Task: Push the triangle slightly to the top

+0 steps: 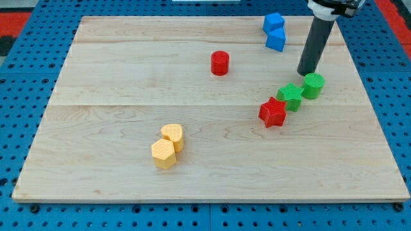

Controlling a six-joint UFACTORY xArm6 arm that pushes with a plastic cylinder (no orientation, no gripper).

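Observation:
Two blue blocks touch each other near the view's top right: the upper one [273,22] looks like a cube and the lower one [276,42] looks like a triangular wedge, though its shape is hard to make out. My tip [304,72] rests on the wooden board [115,96], to the right of and below the blue pair, clear of them. It sits just above and left of a green cylinder [313,85], close to it or touching it.
A green star [290,96] and a red star [273,112] run in a diagonal line down-left from the green cylinder. A red cylinder [219,63] stands left of the blue pair. Two yellow blocks [172,135] [163,154] touch at lower centre-left.

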